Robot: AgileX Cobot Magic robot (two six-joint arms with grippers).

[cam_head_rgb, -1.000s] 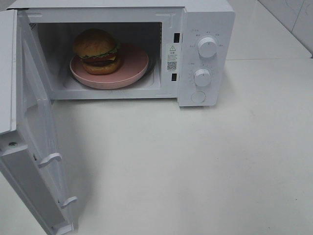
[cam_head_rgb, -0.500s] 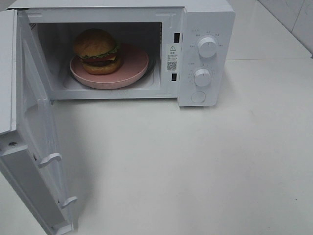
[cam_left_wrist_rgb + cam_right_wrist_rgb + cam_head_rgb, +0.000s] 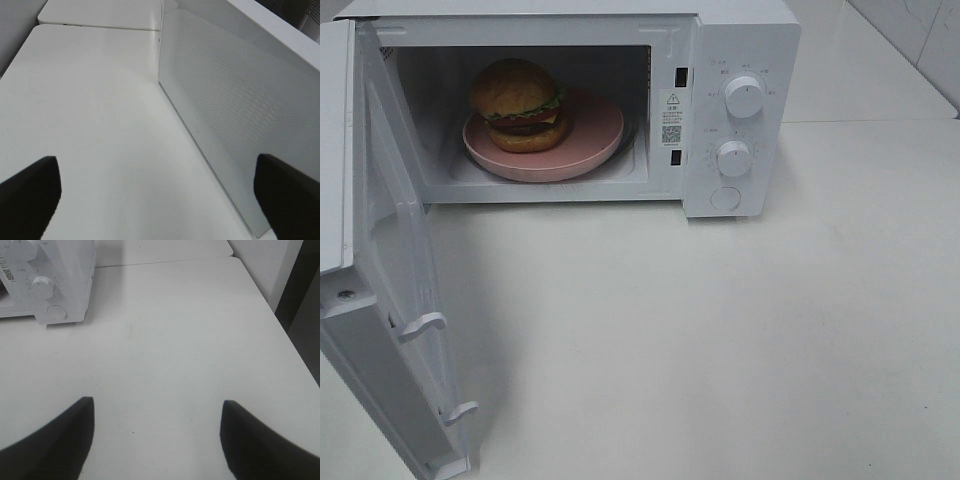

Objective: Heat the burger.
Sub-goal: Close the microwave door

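Note:
The burger [image 3: 520,104], with a golden-brown bun, green lettuce and a red layer, sits on a pink plate [image 3: 595,135] inside the white microwave [image 3: 740,40]. The microwave door [image 3: 380,280] is swung wide open toward the front left. Neither arm shows in the exterior high view. In the left wrist view my left gripper [image 3: 157,197] is open and empty over the table, beside the outer face of the door [image 3: 225,110]. My right gripper [image 3: 156,440] is open and empty above the bare table, well away from the microwave's control panel [image 3: 47,285].
Two round knobs [image 3: 744,97] and a round button [image 3: 725,198] sit on the microwave's right panel. The table edge [image 3: 280,330] runs along the right, with a dark gap beyond. A second table surface [image 3: 100,12] lies past a seam behind.

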